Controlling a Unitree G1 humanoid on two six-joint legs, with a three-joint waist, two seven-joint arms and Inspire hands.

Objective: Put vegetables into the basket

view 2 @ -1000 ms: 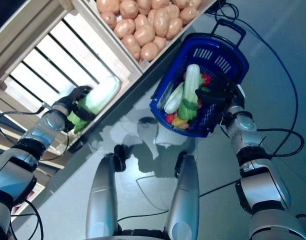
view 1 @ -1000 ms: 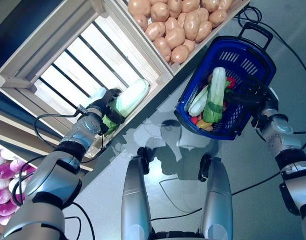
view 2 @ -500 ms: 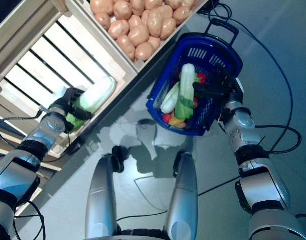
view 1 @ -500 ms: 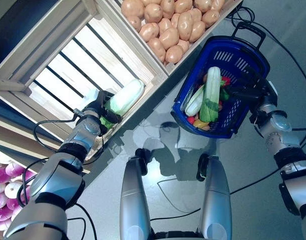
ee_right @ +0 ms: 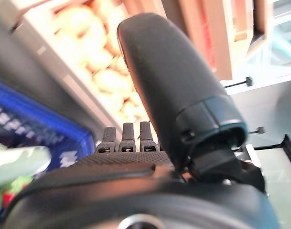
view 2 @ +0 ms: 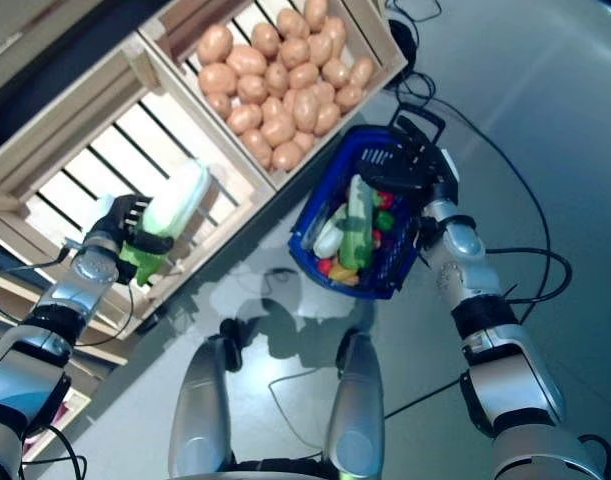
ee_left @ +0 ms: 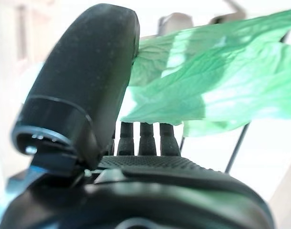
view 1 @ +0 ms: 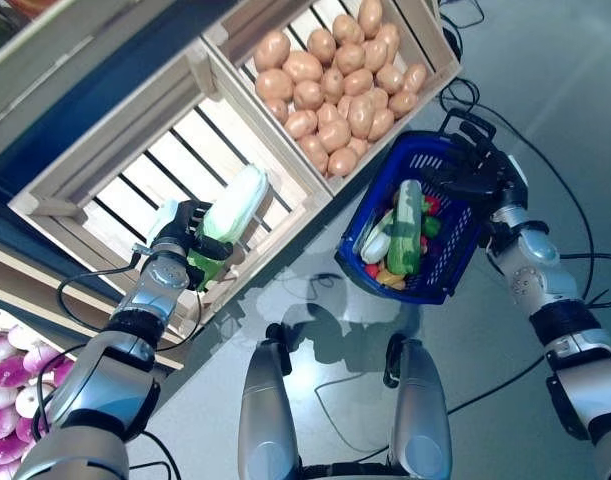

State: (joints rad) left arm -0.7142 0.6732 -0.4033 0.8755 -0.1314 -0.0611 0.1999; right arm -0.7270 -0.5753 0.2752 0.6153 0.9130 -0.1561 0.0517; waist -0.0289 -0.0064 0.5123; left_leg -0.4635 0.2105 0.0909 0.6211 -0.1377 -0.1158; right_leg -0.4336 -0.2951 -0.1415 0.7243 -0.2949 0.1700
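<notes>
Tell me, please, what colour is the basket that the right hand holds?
Blue; the basket shows best in the left eye view.

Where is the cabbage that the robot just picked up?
In the left eye view the cabbage is on the left, gripped in the left hand over the slatted wooden crate, well apart from the blue basket.

Open floor [view 1: 315, 290] at centre lies between my left robot hand [view 1: 185, 245] and the basket [view 1: 455, 270]. The crate's wooden rim [view 1: 285, 180] stands between; vegetables [view 1: 405, 230] crowd the basket.
</notes>
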